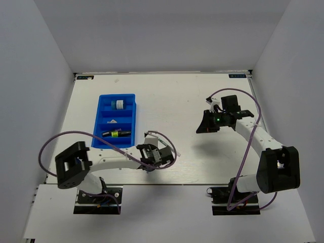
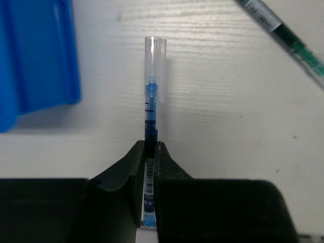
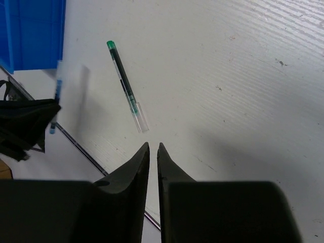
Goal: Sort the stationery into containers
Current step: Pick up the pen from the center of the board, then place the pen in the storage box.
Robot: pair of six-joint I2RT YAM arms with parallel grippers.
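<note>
My left gripper [image 2: 150, 144] is shut on a thin blue pen [image 2: 150, 101] with a clear cap, holding it by the barrel just off the white table, right of the blue tray [image 2: 35, 55]. In the top view the left gripper [image 1: 150, 148] is near the tray's [image 1: 103, 109] front right corner. The tray holds a blue-white round pot [image 1: 119, 104], a pale eraser [image 1: 112, 121] and a capped highlighter [image 1: 117, 134]. A thin green pen [image 3: 127, 87] lies loose on the table, also in the left wrist view [image 2: 288, 35]. My right gripper [image 3: 153, 145] is shut and empty, raised above the table [image 1: 203, 126].
White walls enclose the table on three sides. The left arm's purple cable [image 1: 66, 135] loops beside the tray's near end. The table's front edge strip [image 3: 81, 149] runs close under the left gripper [image 3: 25, 126].
</note>
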